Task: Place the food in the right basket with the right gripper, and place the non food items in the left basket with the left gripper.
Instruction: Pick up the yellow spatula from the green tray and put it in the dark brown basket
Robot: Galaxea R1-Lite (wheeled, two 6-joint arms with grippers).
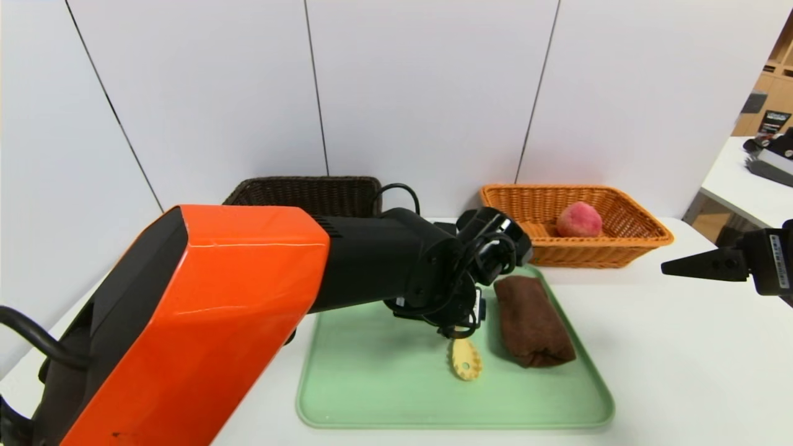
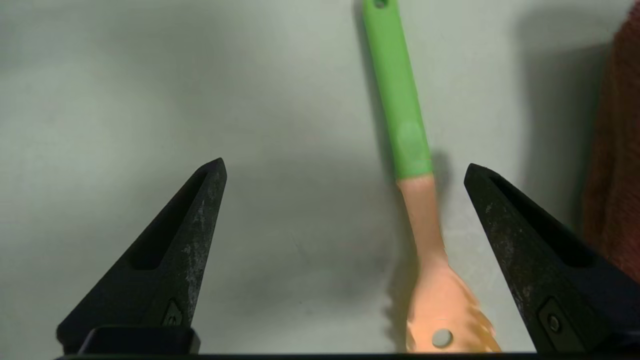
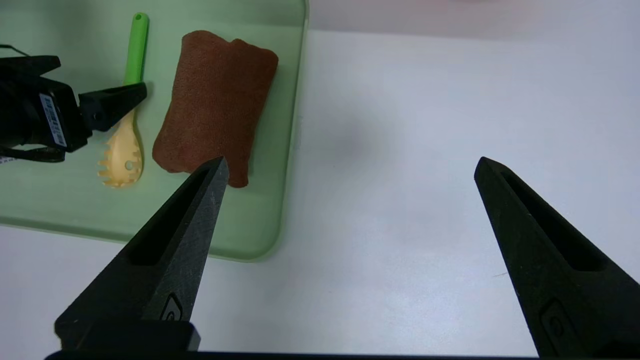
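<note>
Green-handled plastic pasta spoon with cream toothed head (image 2: pixel 419 210) lies on the pale green tray (image 1: pixel 384 396), centre of head view, long axis running up-frame in the left wrist view. Left end effector (image 2: pixel 345 170) hangs over it, spread wide, empty; the neck sits nearer one jaw. Rolled brown towel (image 1: pixel 533 319) alongside. Right end effector (image 3: pixel 350 167) spread wide over bare worktop (image 3: pixel 425 125), farther off.

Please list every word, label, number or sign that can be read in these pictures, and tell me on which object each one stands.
No text can be read.
White sticker on the right tool, seen in the head view: print too small to read.
White sticker on the left tool, seen in the right wrist view: print too blurred to read.
Dark sign in the far background: markings not legible.
Spaghetti spoon, brown towel, peach, green tray and both baskets: no markings visible.
</note>
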